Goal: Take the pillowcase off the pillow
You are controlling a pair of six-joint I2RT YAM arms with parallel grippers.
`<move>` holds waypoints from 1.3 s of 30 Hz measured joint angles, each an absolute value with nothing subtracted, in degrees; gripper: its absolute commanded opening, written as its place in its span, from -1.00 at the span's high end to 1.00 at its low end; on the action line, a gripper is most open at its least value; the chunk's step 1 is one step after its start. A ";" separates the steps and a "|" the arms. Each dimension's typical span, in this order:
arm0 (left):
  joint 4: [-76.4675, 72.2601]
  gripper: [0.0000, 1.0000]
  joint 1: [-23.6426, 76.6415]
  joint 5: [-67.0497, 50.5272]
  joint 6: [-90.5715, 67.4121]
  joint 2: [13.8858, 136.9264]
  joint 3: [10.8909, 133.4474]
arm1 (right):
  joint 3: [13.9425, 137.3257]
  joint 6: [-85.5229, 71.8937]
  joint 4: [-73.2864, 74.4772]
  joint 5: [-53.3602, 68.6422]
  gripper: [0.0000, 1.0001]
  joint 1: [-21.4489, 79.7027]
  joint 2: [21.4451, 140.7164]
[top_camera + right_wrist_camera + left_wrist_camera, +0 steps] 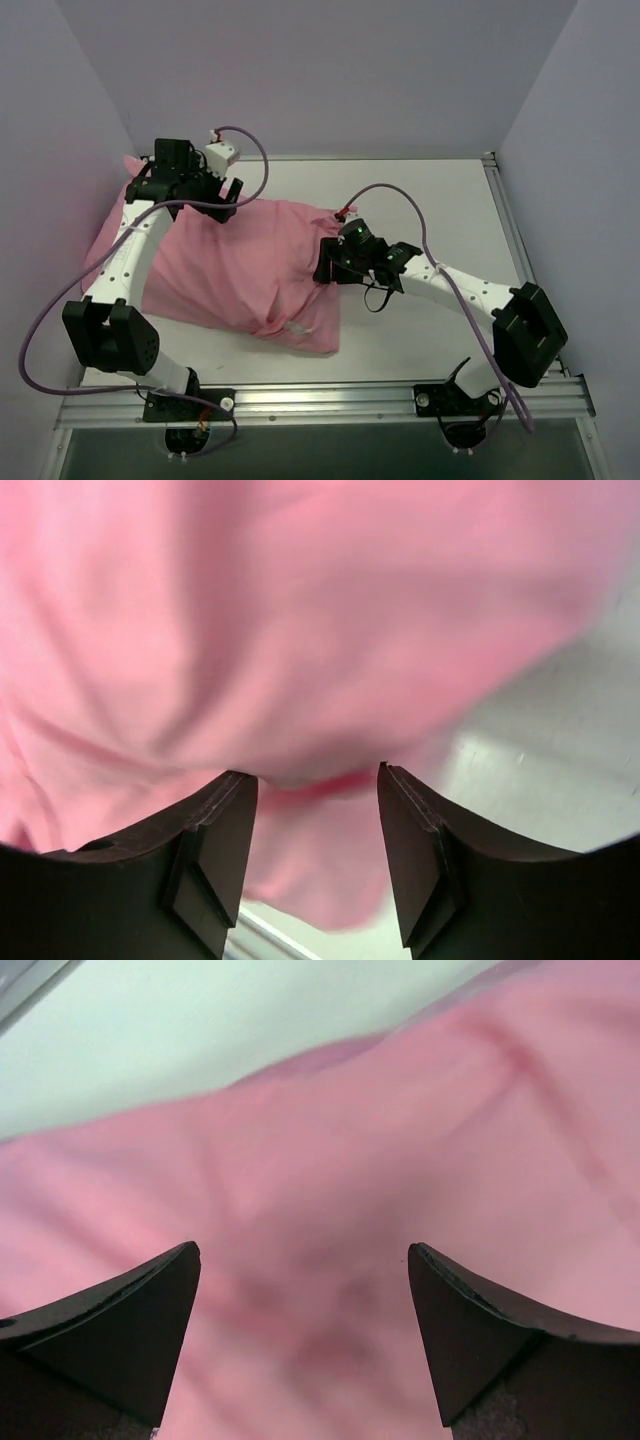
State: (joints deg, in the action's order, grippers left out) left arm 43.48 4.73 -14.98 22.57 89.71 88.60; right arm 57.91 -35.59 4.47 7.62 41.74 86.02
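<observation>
The pink pillowcase (240, 265) lies on the white table (430, 200) and covers the pillow, which is hidden inside it. My left gripper (225, 200) hovers over the case's far left part, and in the left wrist view (303, 1248) its jaws stand wide apart with only pink cloth (400, 1140) beneath them. My right gripper (335, 265) is at the case's right edge. In the right wrist view (316, 772) its jaws are partly closed and a fold of pink cloth (300, 610) fills the gap and touches both.
A small white patch (297, 327) shows near the case's near right corner. Lilac walls (560, 110) enclose the table at the back and on both sides. A metal rail (330, 400) runs along the near edge by the arm bases.
</observation>
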 measured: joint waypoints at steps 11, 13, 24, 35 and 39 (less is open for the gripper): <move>50.11 -0.90 15.27 -18.20 27.68 84.12 80.62 | 68.64 -37.47 14.33 -3.29 -0.13 44.58 78.65; 50.35 -0.93 14.22 -18.28 27.51 83.31 78.19 | 71.31 -37.56 12.51 -5.06 -0.19 46.96 78.96; 45.12 0.95 12.29 -20.43 25.52 78.70 69.95 | 82.37 -37.69 8.01 -13.76 -0.18 57.56 99.50; 39.72 0.95 10.59 -19.92 23.42 76.03 65.80 | 83.88 -38.52 12.25 -28.84 0.27 59.99 103.57; 38.63 0.95 9.93 -18.52 24.18 75.72 64.90 | 77.62 -39.68 13.06 -31.24 0.45 59.37 99.07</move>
